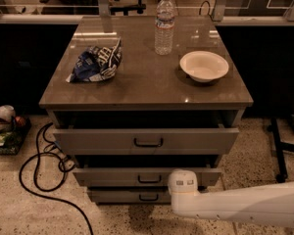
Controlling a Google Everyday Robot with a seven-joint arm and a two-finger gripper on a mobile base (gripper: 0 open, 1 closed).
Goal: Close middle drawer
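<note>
Where the middle drawer (112,176) juts out, jaws hang at its front.

No txt; gripper (183,182) at mid drawer (122,176)

Gripper (183,182) at middle drawer (116,176) front

grey-beige middle drawer (117,176) slightly open, jaws at its front.
</note>
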